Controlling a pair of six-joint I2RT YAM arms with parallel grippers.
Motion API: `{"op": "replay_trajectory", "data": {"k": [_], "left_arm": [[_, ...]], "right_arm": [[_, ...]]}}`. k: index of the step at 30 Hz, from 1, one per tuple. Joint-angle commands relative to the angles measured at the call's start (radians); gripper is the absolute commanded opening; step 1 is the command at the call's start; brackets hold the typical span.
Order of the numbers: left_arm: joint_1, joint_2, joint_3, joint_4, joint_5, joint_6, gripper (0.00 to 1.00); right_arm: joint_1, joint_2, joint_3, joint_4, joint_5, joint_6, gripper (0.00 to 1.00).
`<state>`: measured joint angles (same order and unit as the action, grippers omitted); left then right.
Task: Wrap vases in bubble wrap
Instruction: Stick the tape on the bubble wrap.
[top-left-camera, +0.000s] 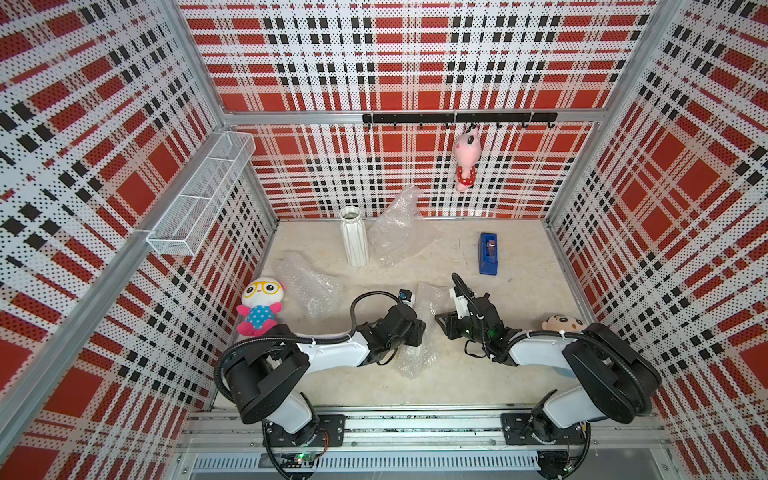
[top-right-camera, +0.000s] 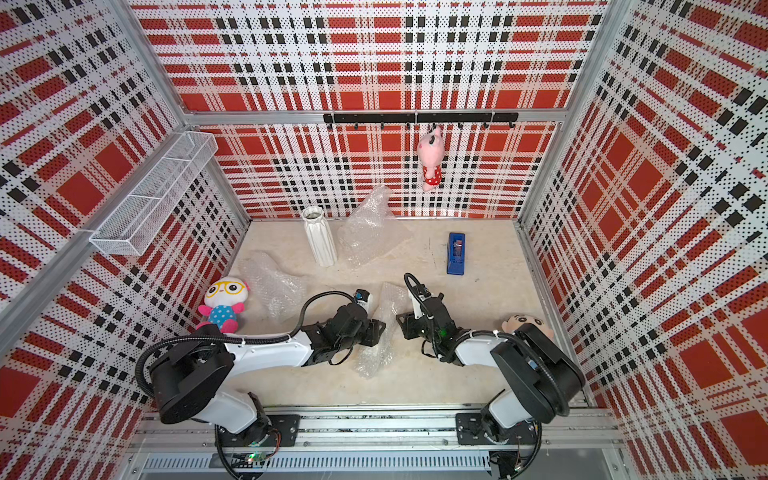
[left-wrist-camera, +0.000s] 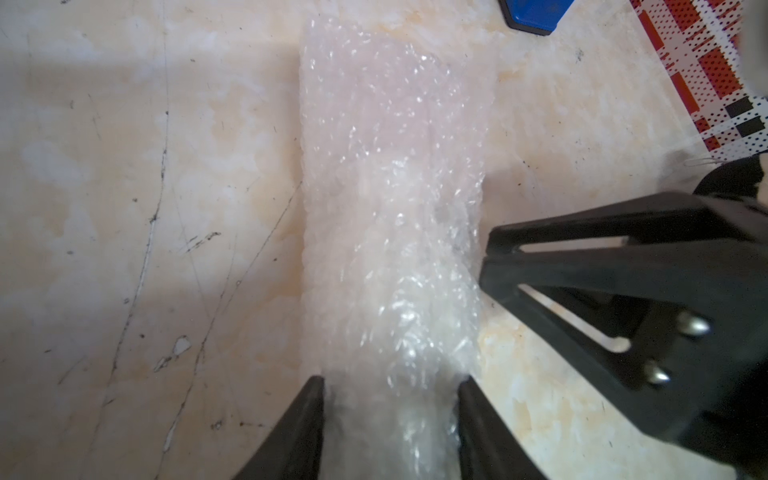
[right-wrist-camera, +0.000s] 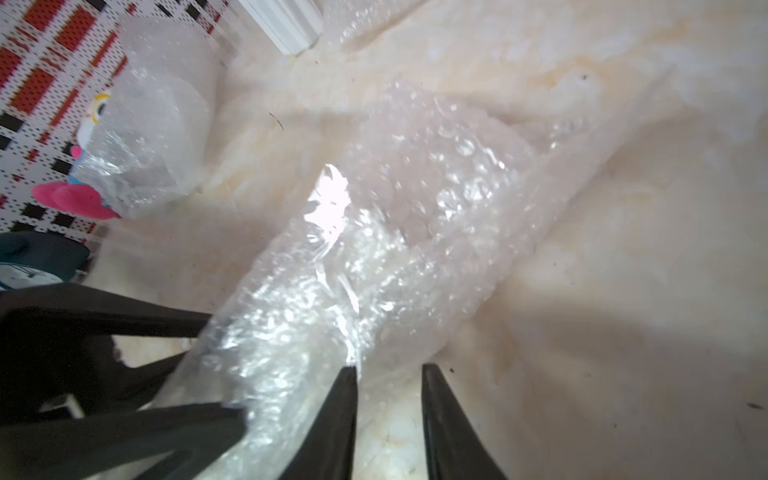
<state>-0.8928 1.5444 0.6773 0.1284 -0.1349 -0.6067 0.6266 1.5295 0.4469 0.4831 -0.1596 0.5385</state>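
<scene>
A tall white ribbed vase (top-left-camera: 354, 237) stands upright at the back of the table, with a crumpled sheet of bubble wrap (top-left-camera: 399, 232) leaning beside it. A long roll of bubble wrap (top-left-camera: 419, 332) lies between the two arms; what is inside it is hidden. My left gripper (left-wrist-camera: 392, 382) straddles this roll (left-wrist-camera: 390, 249), both fingers pressed against its sides. My right gripper (right-wrist-camera: 390, 372) meets the roll (right-wrist-camera: 374, 249) from the opposite side. One of its fingers touches the roll's edge, and only a thin flap and the table show in the gap.
Another bubble wrap bundle (top-left-camera: 307, 286) lies at the left beside a plush doll with glasses (top-left-camera: 259, 305). A blue tape dispenser (top-left-camera: 488, 253) stands back right. A second plush head (top-left-camera: 563, 323) sits by the right arm, and a wire basket (top-left-camera: 203, 191) hangs on the left wall.
</scene>
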Motion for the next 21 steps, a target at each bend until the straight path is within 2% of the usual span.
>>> {"op": "replay_trajectory", "data": {"k": [1,8,13,18,21], "left_arm": [[0.017,0.012,-0.03,-0.063,-0.019,0.001,0.49],[0.017,0.008,-0.036,-0.066,-0.019,0.004,0.49],[0.015,0.011,-0.038,-0.058,-0.012,0.002,0.49],[0.014,0.006,-0.038,-0.053,-0.008,0.001,0.48],[0.009,0.004,-0.037,-0.054,-0.005,0.002,0.48]], "right_arm": [[0.026,0.026,0.0,0.042,0.013,0.006,0.29],[0.035,-0.045,-0.005,-0.012,0.039,-0.012,0.32],[0.035,-0.126,0.025,-0.088,0.123,-0.038,0.36],[0.035,-0.062,0.095,-0.134,0.133,-0.051,0.51],[0.035,-0.032,0.102,-0.121,0.159,-0.041,0.54]]}}
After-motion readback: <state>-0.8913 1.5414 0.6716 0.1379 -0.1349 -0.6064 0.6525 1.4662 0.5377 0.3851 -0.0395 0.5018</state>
